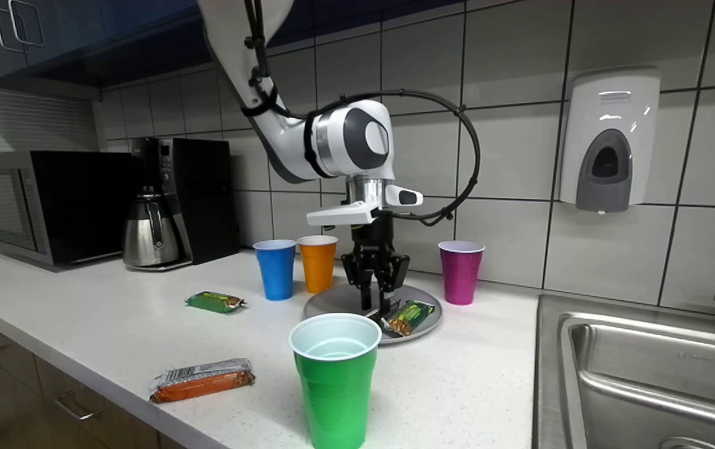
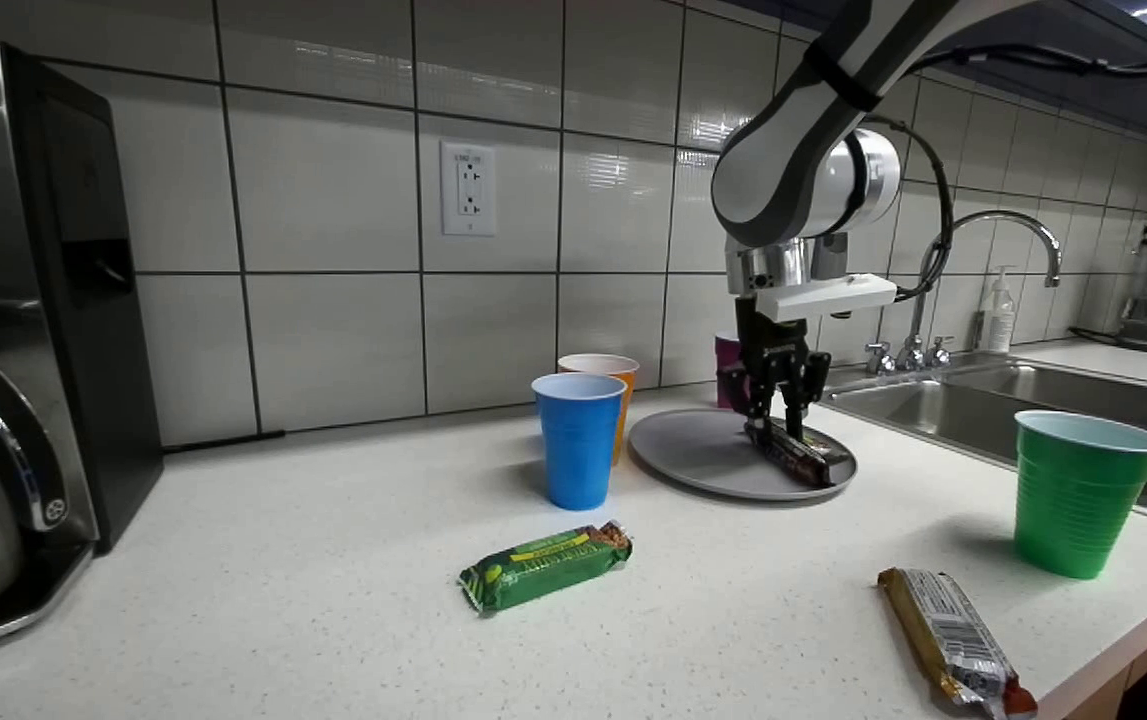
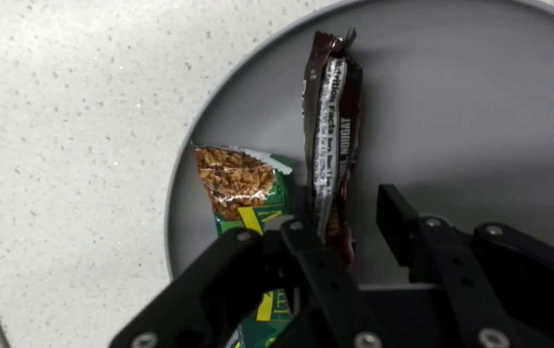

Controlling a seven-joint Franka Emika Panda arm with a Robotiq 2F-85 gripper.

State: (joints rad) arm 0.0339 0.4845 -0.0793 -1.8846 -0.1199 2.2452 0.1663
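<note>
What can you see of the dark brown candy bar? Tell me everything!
The candy bar has a shiny dark brown wrapper, crinkly at one end, with a pale Nutrition Facts strip and the word NOUGAT. It lies on the gray plate, beside a green-wrapped bar. One end lies between the open jaws of the gripper, a gap on one side, the other unclear.

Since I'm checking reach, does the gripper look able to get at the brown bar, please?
Probably yes: the gripper stands open, and one end of the brown bar lies between its fingers.
</note>
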